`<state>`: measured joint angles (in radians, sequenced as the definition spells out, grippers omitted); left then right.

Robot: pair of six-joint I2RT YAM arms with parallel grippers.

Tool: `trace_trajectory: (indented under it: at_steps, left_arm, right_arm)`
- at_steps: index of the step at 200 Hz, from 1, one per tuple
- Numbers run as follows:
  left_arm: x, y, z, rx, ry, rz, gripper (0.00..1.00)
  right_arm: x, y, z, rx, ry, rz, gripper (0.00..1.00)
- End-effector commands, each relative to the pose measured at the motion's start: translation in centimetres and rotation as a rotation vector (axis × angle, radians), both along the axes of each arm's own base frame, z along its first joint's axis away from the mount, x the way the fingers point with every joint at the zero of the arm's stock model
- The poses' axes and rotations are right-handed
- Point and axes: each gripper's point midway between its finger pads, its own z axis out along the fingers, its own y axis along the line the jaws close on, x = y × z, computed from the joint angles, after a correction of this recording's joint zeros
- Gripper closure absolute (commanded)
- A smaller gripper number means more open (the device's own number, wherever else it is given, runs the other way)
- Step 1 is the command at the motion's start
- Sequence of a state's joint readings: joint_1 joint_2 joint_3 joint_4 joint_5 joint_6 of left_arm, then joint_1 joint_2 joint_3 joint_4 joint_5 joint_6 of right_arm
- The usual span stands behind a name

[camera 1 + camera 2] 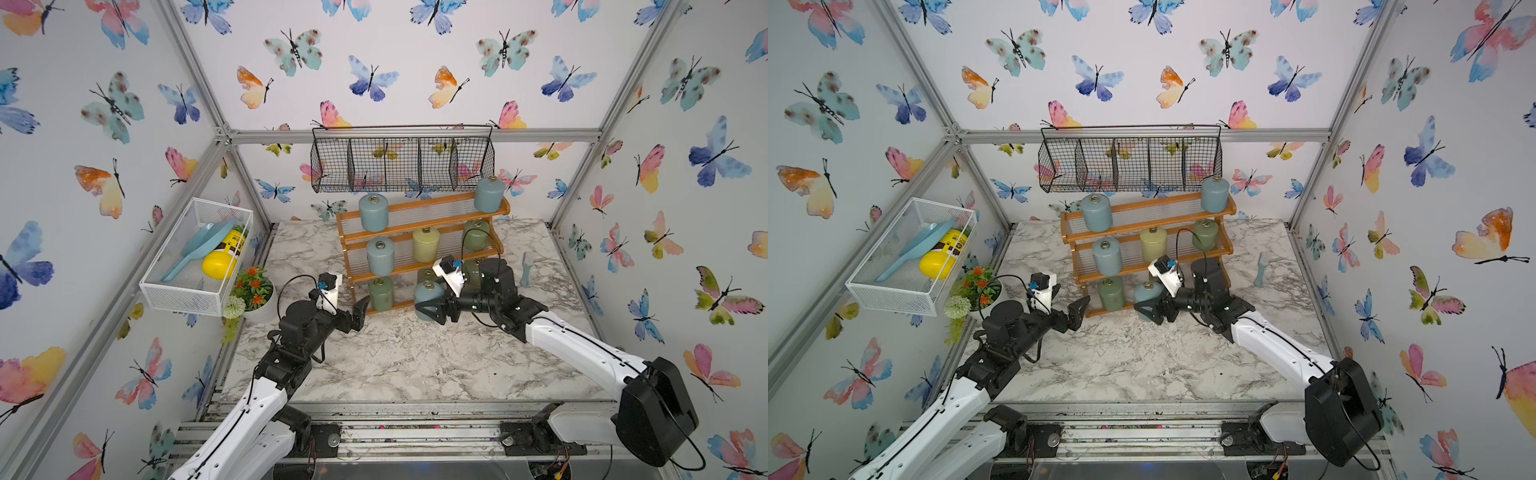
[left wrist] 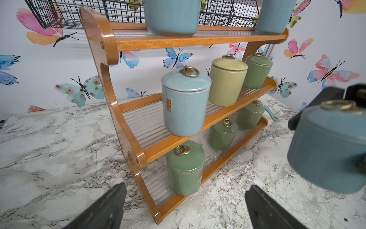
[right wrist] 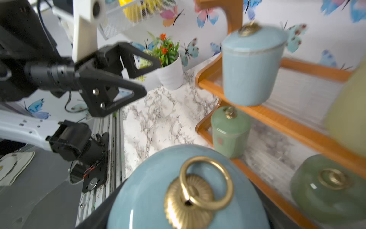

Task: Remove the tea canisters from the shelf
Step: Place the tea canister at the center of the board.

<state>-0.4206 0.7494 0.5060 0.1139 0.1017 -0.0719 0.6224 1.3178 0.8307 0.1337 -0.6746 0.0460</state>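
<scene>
— Left gripper (image 1: 361,312)?
— Fingers wide apart, empty, hovering over the tabletop (image 1: 395,365) just left of the shelf (image 1: 419,226), aimed at its bottom tier.
— Right gripper (image 1: 424,305)?
— Clamped on a blue-grey canister (image 1: 428,291), just in front of the bottom tier's front rail, over the tabletop's far half.
— Best way on?
— Probably: carry upright, draw back clear of the rail, steer wide of the left gripper, set down softly on bare marble, only then let go. Glossy, so likely slippery.
— Containers, left to right?
— White mesh basket (image 1: 183,299) on the left wall: blue scoop (image 1: 208,245), yellow bottle (image 1: 218,264). Flower pot (image 1: 261,312) at the tabletop's left edge: orange flowers (image 1: 253,286). Black wire basket (image 1: 399,166) above the shelf: nothing visible inside. Shelf, along the far edge: top tier, blue-grey pair (image 1: 373,212); middle tier, blue-grey jar (image 1: 380,255), yellow jar (image 1: 425,244), green jar (image 1: 476,235); bottom tier, three green jars (image 2: 221,134), one half hidden behind the right arm (image 1: 582,353). Lids all on; no telling the contents.
</scene>
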Motion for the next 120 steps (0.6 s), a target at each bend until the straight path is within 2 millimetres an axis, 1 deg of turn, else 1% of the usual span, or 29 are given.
trace_trajectory:
  at_steps: [1, 22, 59, 86, 120]
  left_arm:
    - [-0.1, -0.4, 0.3, -0.011, -0.006, -0.016, 0.02]
    - [0.1, -0.4, 0.3, -0.008, 0.001, -0.016, 0.01]
    - [0.3, -0.4, 0.3, -0.005, 0.004, -0.010, 0.02]
    - [0.4, -0.4, 0.2, -0.008, 0.009, -0.007, 0.02]
    - [0.4, -0.4, -0.1, -0.012, 0.017, -0.002, 0.02]
  right_arm:
    - [-1.8, 1.1, 1.6, 0.116, -0.083, 0.059, 0.29]
    - [-3.5, 1.5, -1.4, 0.096, -0.054, 0.075, 0.30]
    - [-5.7, 2.4, -5.5, 0.060, -0.013, 0.103, 0.30]
    - [-6.6, 2.8, -7.6, 0.041, 0.006, 0.108, 0.30]
    - [-7.1, 3.2, -9.6, 0.007, 0.012, 0.112, 0.30]
